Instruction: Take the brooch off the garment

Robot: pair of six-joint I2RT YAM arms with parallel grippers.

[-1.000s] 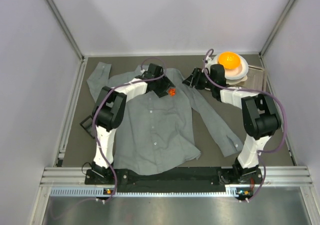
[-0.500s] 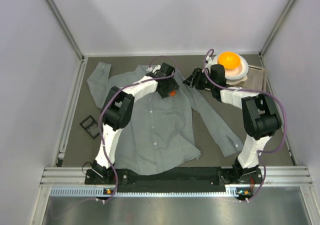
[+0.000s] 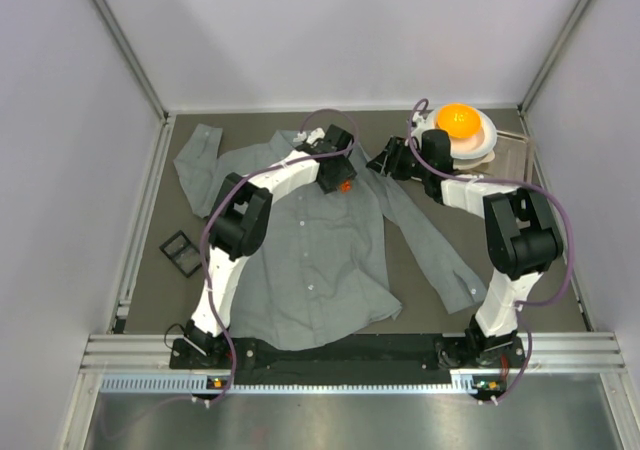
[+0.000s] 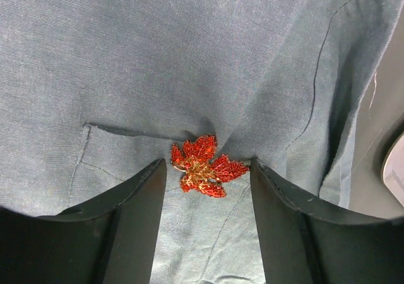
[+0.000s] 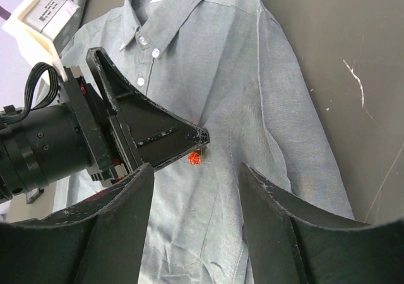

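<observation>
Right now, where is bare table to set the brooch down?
Free: the bare table between the hem of the shirt and its sleeve, and the left strip around the small black frame. Crowded: the chest, where the left tool straddles the brooch, and the far right by the bowl.

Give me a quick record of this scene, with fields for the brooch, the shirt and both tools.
brooch: red-orange, leaf-shaped, on the shirt's chest, not yet removed
shirt: grey, laid flat, front up, sleeves spread
left tool: open, straddling the brooch, not closed on it
right tool: open, empty, pointing toward the brooch
elsewhere: orange ball on a white bowl, far right corner
</observation>
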